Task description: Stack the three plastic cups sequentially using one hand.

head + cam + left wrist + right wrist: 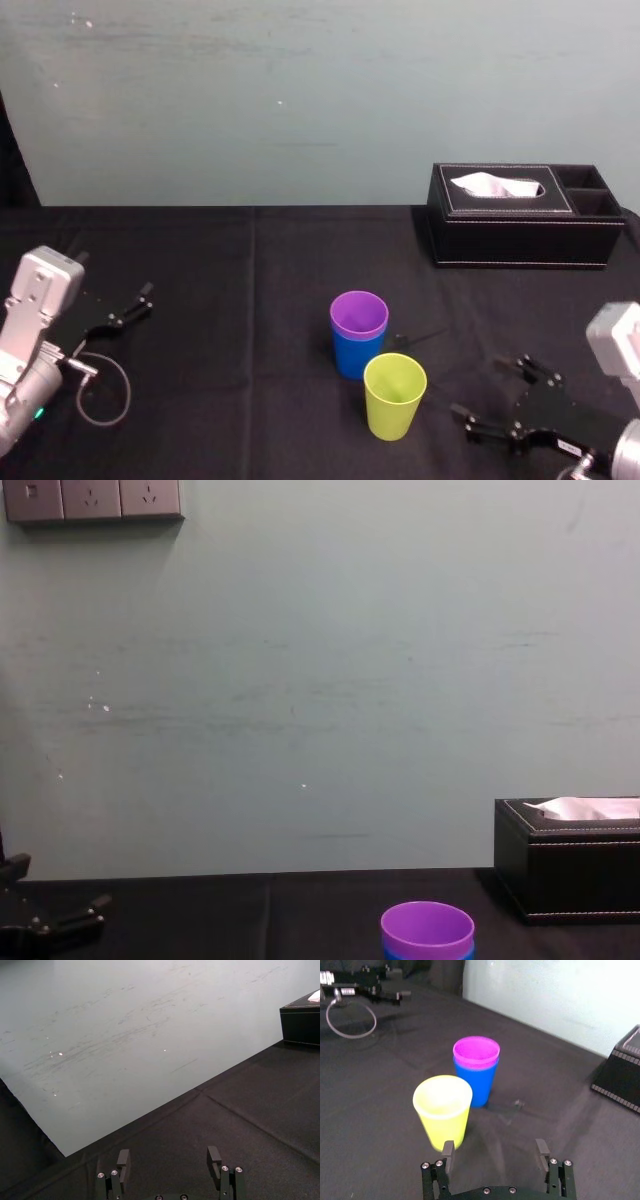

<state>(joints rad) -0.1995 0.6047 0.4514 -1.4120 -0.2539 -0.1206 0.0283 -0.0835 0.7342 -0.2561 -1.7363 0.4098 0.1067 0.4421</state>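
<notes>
Purple cup (pixel 359 312) sat nested in the blue cup (pixel 355 358); the yellow-green cup (pixel 394 398) stood alone just beside them
Head view: the right gripper (pixel 478 390) lay low over the black table (pixel 250 400) to the right of the yellow-green cup, fingers spread and touching nothing, while the left gripper (pixel 128 308) sat parked far left. Left wrist view: its fingers stood apart over the cloth. Right wrist view: the yellow-green cup stood just ahead of one open fingertip, not between the two. Chest view: the purple rim showed at the bottom edge
</notes>
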